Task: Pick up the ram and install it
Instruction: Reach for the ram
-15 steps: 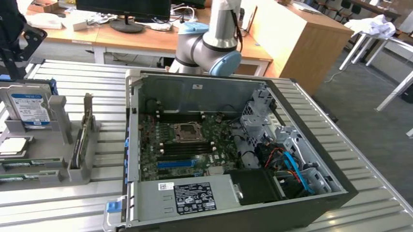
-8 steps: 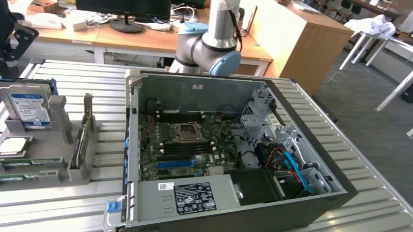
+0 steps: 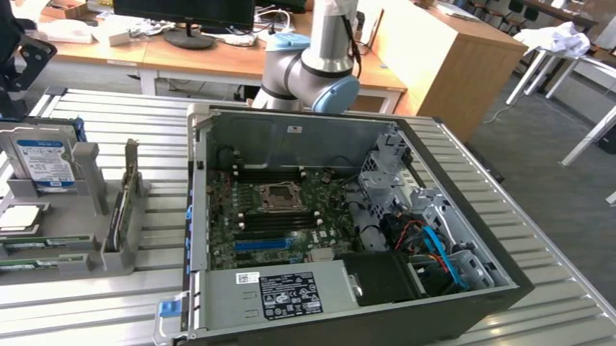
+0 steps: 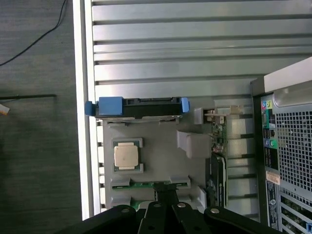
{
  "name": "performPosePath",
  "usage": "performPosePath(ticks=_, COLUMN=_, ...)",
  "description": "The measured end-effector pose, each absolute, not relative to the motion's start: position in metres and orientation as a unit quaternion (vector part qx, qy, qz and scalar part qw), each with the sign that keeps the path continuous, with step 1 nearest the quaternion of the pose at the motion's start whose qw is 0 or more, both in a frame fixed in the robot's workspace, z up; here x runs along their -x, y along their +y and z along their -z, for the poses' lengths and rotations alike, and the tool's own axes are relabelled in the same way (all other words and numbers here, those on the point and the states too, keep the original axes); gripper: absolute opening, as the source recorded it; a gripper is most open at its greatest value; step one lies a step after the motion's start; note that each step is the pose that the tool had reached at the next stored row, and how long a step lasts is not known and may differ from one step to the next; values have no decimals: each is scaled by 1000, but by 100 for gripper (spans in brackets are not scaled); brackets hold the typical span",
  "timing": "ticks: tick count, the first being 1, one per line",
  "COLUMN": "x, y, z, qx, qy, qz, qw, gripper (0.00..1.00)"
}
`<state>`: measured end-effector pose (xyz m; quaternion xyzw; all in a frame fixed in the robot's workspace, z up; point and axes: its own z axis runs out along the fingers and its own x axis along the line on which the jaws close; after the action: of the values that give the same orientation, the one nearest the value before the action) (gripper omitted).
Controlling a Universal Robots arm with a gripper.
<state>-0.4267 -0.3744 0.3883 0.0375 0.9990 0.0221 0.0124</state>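
The ram is a thin green stick standing on its long edge in a slot of the grey holder. In the exterior view it lies at the holder's near end, at the exterior view's left. My gripper hangs above that end of the holder with its black fingers together and nothing between them. Its tips overlap the middle of the stick in the wrist view. The open computer case lies on its side at the centre, with the motherboard and its dark memory slots exposed.
In the holder are a hard drive with blue end caps, a processor chip and an upright card. The case's rear panel lies close beside the holder. The ribbed metal table ends in an edge near the holder.
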Motion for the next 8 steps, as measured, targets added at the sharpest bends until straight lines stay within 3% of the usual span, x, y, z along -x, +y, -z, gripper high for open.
performPosePath(ticks=8, x=427, y=-388, z=-388, qx=-37, qy=999, qz=-22, qw=12, gripper=11)
